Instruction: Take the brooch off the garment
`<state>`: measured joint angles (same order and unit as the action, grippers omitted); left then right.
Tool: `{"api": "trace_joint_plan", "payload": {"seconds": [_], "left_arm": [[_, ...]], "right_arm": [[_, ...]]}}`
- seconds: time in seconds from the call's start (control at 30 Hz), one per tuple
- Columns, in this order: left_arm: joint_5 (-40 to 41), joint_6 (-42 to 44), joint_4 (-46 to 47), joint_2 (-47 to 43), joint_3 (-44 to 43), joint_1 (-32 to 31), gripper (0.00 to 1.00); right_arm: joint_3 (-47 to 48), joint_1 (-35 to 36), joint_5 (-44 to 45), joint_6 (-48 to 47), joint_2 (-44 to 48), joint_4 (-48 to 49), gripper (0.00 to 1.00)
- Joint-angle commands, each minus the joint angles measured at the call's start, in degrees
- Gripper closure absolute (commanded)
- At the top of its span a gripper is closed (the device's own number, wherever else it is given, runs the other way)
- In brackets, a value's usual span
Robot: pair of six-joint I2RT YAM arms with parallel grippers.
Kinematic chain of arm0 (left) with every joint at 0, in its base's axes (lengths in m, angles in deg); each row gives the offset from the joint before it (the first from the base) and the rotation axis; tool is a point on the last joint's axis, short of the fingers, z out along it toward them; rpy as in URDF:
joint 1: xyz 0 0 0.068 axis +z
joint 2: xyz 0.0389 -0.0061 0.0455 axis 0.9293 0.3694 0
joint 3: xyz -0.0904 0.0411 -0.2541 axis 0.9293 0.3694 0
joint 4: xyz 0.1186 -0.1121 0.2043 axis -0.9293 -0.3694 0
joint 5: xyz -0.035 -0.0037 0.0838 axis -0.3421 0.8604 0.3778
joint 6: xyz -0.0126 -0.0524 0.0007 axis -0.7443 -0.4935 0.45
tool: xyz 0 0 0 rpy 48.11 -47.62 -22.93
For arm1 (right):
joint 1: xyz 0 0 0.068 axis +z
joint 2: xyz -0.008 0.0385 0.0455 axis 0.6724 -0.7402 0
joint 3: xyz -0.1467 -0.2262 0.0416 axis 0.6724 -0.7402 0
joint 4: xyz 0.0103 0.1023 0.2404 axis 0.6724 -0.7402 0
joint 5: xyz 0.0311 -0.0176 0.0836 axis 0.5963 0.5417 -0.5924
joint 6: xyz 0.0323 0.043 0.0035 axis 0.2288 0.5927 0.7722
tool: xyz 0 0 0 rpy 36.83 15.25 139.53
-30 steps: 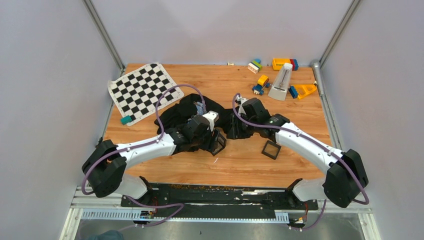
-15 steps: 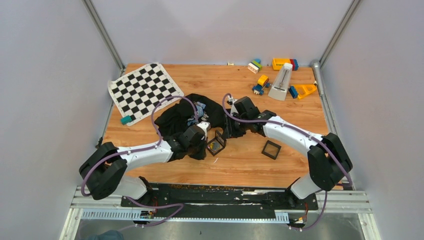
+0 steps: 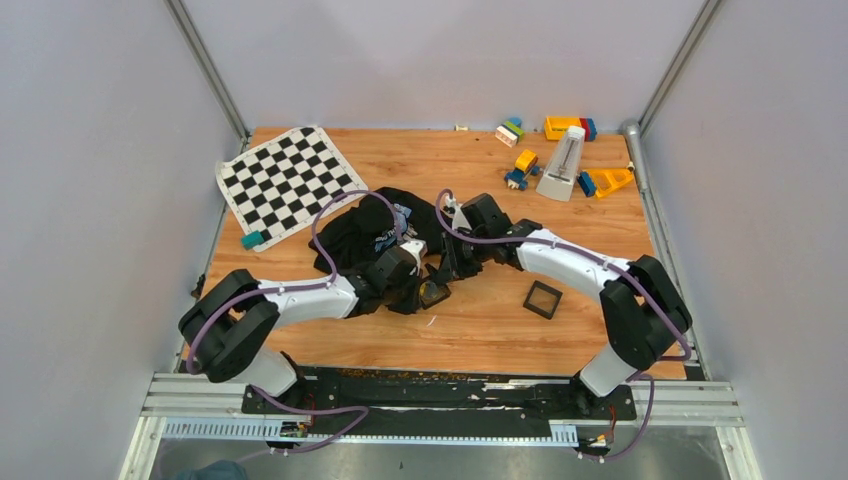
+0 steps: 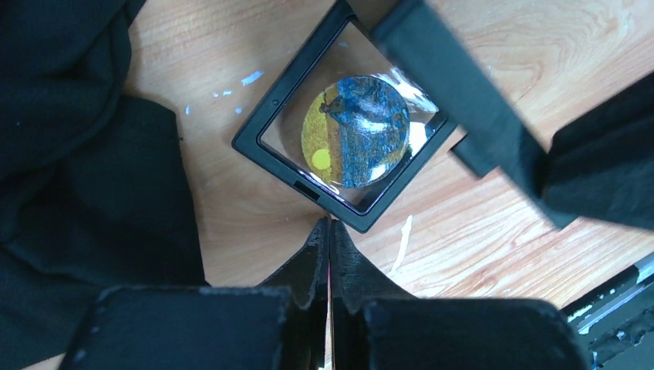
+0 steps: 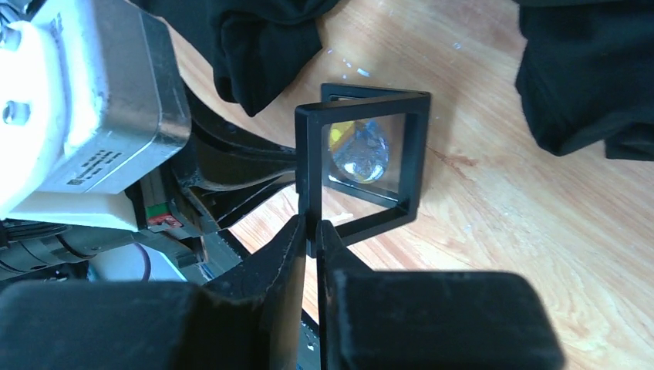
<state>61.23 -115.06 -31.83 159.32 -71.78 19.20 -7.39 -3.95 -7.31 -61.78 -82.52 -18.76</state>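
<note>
Well, the left gripper (image 4: 328,228) has its fingers pressed flat together with nothing visible between them, their tips right at the near corner of the frame (image 4: 271,158). The right gripper (image 5: 311,229) pinches an upper corner of the frame's lid (image 5: 308,162), which stands upright on its hinge over the flat base. Inside the frame lies the brooch (image 4: 355,131), or what I take for it: a round disc with a blue and yellow face, off the shirt (image 4: 85,177) altogether. The shirt is bunched on either side of the frame, close by but not touching the disc. Under the frame is bare table (image 4: 555,38), and a second frame (image 3: 543,298) lies well to its right.

So the removal itself looks done, and the step in hand concerns the frame. Whether the lid is going up or down I cannot tell. Either way, the next move likely calls for a steady base and a slow swing about the hinge, so the disc is not flicked out.

The brooch lies flat, face up. Being round, it has no long axis. The frame sits as a diamond, one corner toward the left fingers.
</note>
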Motion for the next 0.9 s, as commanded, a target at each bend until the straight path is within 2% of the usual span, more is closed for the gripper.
{"api": "trace_joint_plan", "payload": {"seconds": [0.0,0.27,0.53,0.63,0.87], "left_arm": [[0.4,0.4,0.6,2.3,-1.2,0.2,1.0],[0.4,0.5,0.0,1.5,-1.7,0.2,1.0],[2.3,0.5,-7.9,-8.9,1.5,1.6,1.0],[1.7,0.8,-10.8,-12.8,2.2,4.2,1.0],[2.5,1.8,-17.3,-22.0,4.0,12.9,1.0]], "right_arm": [[1.4,2.0,-2.8,-0.5,-0.9,2.7,0.9],[1.8,4.1,-1.5,0.5,-3.2,3.1,0.89],[2.2,6.9,4.5,0.8,-3.3,2.4,0.85],[3.2,8.5,8.5,1.3,-4.3,1.9,0.76],[9.9,13.0,10.2,2.8,-10.8,1.6,0.76]]}}
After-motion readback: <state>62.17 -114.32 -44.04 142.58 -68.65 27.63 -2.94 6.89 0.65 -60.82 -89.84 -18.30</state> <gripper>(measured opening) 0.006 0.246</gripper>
